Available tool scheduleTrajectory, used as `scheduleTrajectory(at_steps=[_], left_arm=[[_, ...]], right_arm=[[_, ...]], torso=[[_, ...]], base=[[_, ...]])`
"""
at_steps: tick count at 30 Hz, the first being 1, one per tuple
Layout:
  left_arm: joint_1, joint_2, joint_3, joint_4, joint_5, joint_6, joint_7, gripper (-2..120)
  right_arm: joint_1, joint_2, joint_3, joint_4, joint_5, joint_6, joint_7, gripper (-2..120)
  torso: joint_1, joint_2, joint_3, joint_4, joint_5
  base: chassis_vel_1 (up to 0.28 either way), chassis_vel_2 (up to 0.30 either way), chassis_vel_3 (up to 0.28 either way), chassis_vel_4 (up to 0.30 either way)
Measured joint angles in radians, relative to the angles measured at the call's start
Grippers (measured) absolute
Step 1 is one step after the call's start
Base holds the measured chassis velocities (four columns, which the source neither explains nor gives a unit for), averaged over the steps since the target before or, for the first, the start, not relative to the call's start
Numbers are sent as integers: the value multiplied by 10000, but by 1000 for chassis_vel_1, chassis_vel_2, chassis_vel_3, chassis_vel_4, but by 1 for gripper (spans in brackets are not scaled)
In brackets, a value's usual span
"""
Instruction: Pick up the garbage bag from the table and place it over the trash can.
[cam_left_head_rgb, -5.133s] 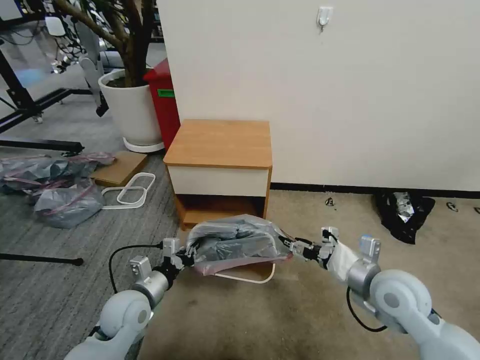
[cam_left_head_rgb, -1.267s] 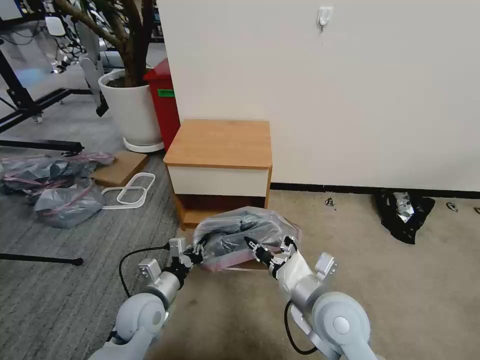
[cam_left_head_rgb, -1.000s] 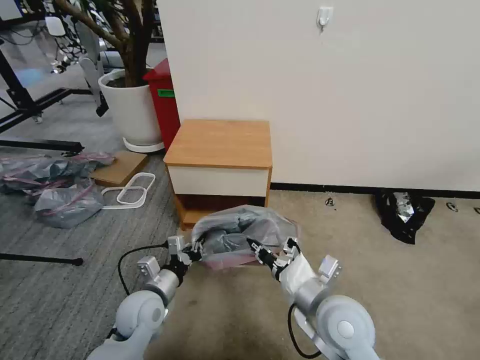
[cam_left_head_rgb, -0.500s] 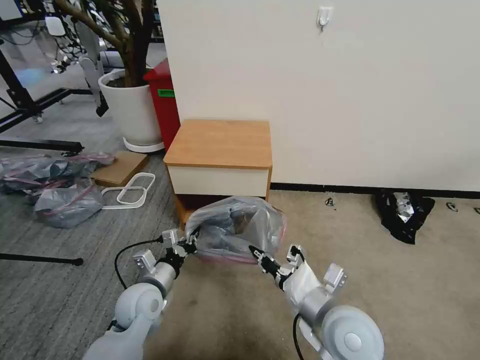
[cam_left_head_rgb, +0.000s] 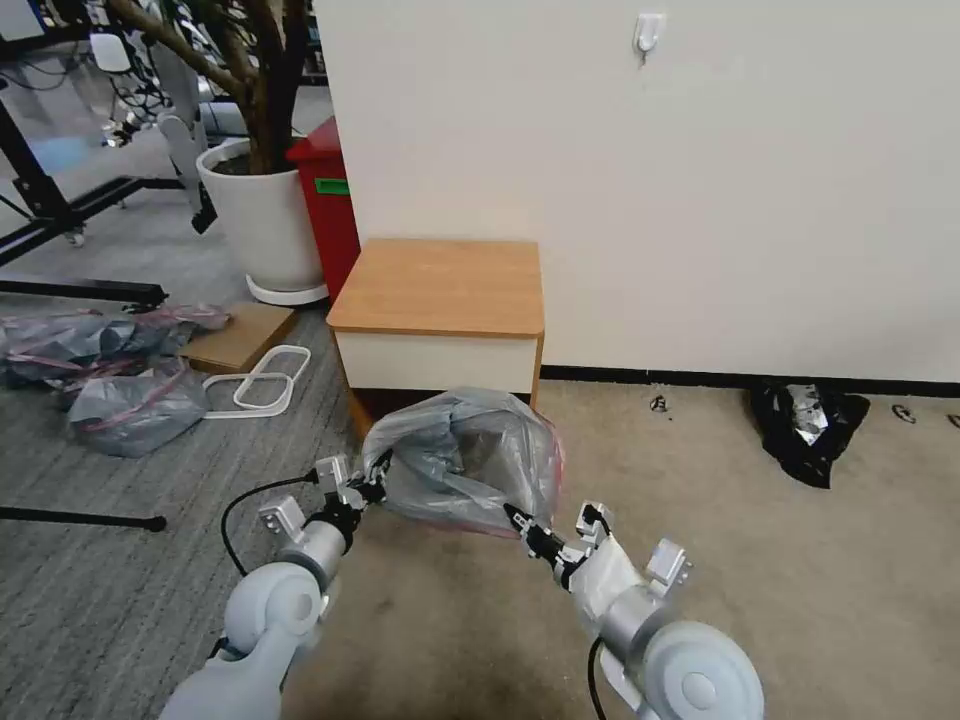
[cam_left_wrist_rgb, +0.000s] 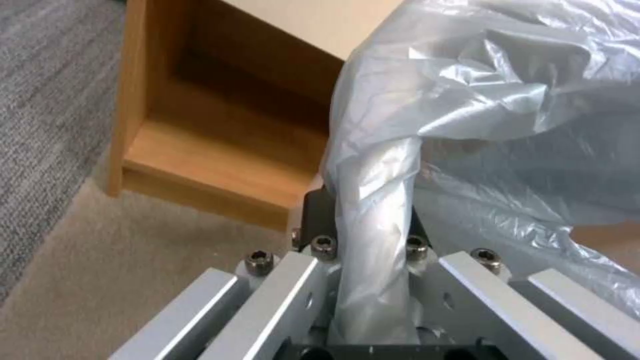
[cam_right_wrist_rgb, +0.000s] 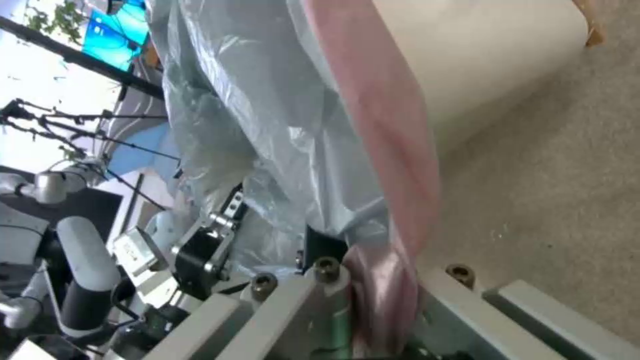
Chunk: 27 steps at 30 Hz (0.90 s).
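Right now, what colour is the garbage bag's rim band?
Pink, on the translucent grey garbage bag; the right wrist view shows it best.

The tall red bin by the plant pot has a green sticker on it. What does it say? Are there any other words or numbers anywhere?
Green label on the tall red plastic bin: too small and blurred to read.
Blue glowing screen far off in the right wrist view: no letters can be made out.
Thin translucent grey plastic garbage bag, held between the left gripper and the right gripper: no print.
Nothing else carries readable words or numbers.
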Motion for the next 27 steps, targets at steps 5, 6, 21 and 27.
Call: scheduleTrajectory(at_steps=[5,6,21,27], left_arm=[[11,-9,1,-18,4,36,12,2],[-8,-9,-1,-26,4,47,14,2],[-286,134,-30,147,-60,64,33,2],[-403,310,0,279,-98,76,33,2]], right_arm=[[-4,-154,-154,-65,-837,-15,-16,14],[-22,-233,-162,-120,-1219,5,-99,19],[-337,-709,79,26,-2157,211,-741,73],[-455,-861,273,67,-2141,363,-1269,94]], torso=[[0,0,0,0,0],[-1,0,0,0,0],[0,0,0,-1,0],[0,0,0,0,0]], base=[[0,0,0,0],[0,0,0,0],[0,0,0,0],[0,0,0,0]])
